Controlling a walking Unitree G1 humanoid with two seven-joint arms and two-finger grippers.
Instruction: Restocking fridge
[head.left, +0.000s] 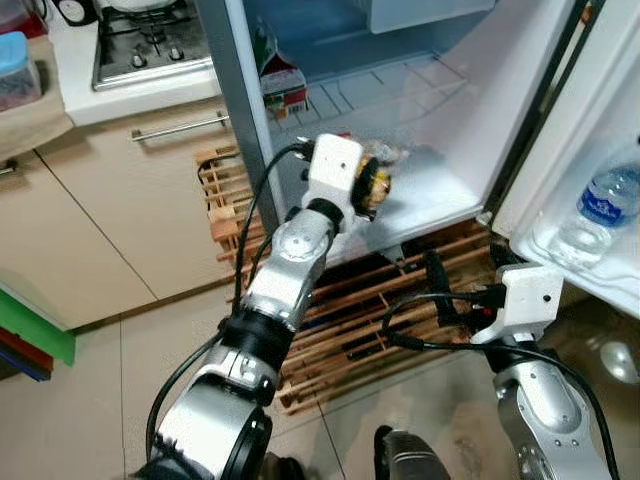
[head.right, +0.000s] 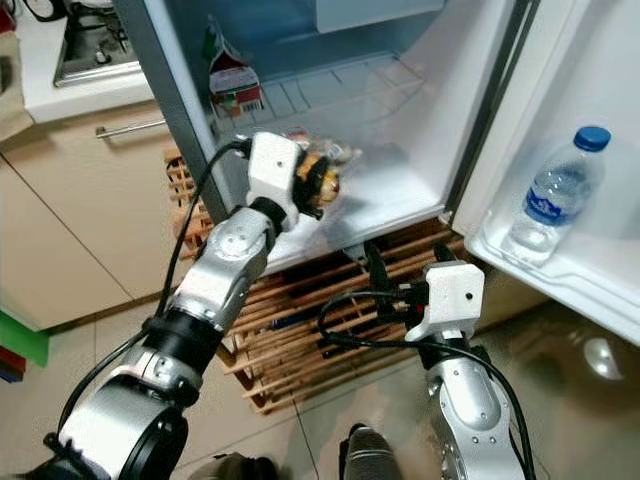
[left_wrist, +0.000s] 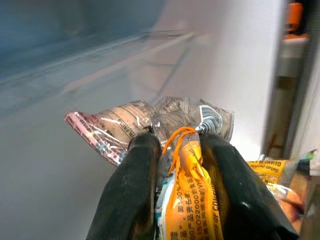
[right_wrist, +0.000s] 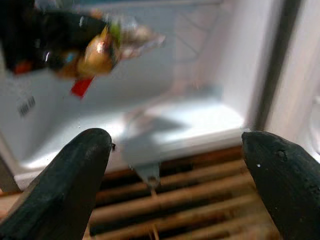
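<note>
My left gripper (head.left: 385, 170) is shut on a clear plastic snack bag (left_wrist: 165, 125) with orange and pink print, held just above the white floor of the open fridge (head.left: 440, 170). The same bag (head.right: 325, 165) shows ahead of the white wrist block in the head views, and the black fingers (left_wrist: 135, 190) pinch its neck in the left wrist view. My right gripper (right_wrist: 175, 155) stands open and empty below the fridge's front edge, over the wooden rack. A carton (head.left: 282, 80) stands on the glass shelf at the back left.
A water bottle (head.right: 555, 195) stands in the open door's shelf on the right. A slatted wooden rack (head.left: 340, 330) lies under the fridge. Beige cabinets (head.left: 120, 220) and a stove (head.left: 150, 45) are to the left.
</note>
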